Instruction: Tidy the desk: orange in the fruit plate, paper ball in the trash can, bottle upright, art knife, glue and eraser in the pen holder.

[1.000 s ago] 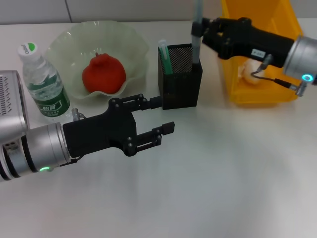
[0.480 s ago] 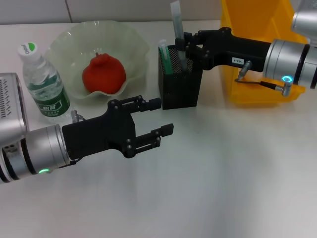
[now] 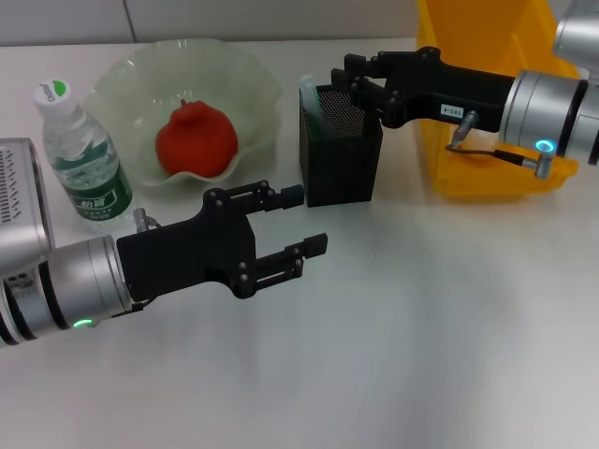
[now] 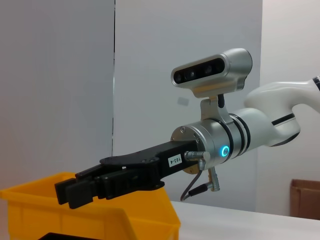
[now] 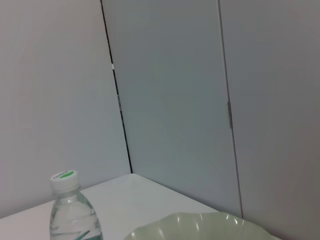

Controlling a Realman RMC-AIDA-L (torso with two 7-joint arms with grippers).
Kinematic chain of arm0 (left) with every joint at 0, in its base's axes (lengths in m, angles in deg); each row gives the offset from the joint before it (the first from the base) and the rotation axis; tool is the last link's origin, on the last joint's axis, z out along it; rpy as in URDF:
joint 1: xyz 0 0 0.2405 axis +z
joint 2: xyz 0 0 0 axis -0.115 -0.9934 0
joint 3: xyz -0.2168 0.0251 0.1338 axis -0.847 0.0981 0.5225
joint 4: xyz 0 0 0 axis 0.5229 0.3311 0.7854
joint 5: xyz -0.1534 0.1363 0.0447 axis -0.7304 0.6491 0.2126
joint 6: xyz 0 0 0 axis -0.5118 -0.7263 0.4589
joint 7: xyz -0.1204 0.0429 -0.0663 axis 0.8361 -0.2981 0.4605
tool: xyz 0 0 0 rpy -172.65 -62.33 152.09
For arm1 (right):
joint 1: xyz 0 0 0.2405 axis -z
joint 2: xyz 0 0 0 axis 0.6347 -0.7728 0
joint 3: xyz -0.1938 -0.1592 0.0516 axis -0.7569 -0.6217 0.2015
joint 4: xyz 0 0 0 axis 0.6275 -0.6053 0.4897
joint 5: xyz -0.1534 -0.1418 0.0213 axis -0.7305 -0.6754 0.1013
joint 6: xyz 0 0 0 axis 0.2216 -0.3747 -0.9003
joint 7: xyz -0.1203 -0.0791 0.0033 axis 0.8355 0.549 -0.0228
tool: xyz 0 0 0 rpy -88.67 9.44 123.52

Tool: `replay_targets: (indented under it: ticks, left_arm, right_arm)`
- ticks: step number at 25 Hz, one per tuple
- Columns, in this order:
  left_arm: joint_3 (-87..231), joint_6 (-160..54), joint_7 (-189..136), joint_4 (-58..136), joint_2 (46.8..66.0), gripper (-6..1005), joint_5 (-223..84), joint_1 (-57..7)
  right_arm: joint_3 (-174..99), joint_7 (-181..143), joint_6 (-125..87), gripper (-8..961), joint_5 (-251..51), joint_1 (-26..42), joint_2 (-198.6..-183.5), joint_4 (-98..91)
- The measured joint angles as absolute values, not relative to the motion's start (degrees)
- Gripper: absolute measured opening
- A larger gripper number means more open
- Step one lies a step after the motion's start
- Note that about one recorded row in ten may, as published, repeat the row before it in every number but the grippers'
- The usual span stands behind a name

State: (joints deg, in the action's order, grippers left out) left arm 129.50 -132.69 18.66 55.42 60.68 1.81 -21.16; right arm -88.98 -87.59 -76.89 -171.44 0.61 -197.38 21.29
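Observation:
The black mesh pen holder (image 3: 342,150) stands mid-desk, with a pale green-capped stick (image 3: 308,89) poking up at its left corner. My right gripper (image 3: 356,80) hovers over the holder's rim, barely open and empty; it also shows in the left wrist view (image 4: 75,192). The reddish-orange fruit (image 3: 195,138) lies in the pale green plate (image 3: 253,84). The water bottle (image 3: 82,159) stands upright left of the plate and shows in the right wrist view (image 5: 74,212). My left gripper (image 3: 307,219) is open and empty in front of the holder. Paper ball, eraser and knife are hidden.
The yellow trash bin (image 3: 496,178) stands right of the pen holder, partly behind my right arm; its rim shows in the left wrist view (image 4: 125,220). The plate's rim shows in the right wrist view (image 5: 200,222). A white desk surface (image 3: 421,327) lies in front.
My right gripper carried a long pale item left over the pen holder and lowered. The item has left the fingers and dropped out of sight into the holder. The left arm stayed still.

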Motion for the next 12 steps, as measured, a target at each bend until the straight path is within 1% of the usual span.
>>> replay_targets:
  ticks: [6, 12]
  left_arm:
    - [129.5, -132.69, 18.67, 55.42, 60.68, 649, 1.81, -21.16]
    - [129.5, -132.77, 18.66, 55.42, 60.68, 650, 1.81, -21.09]
  right_arm:
    - [-88.87, -87.56, -77.87, 246, -170.98, 1.84, -197.43, 23.5]
    - [-88.77, -89.32, -84.79, 273, -170.08, 8.05, -197.6, 32.25]
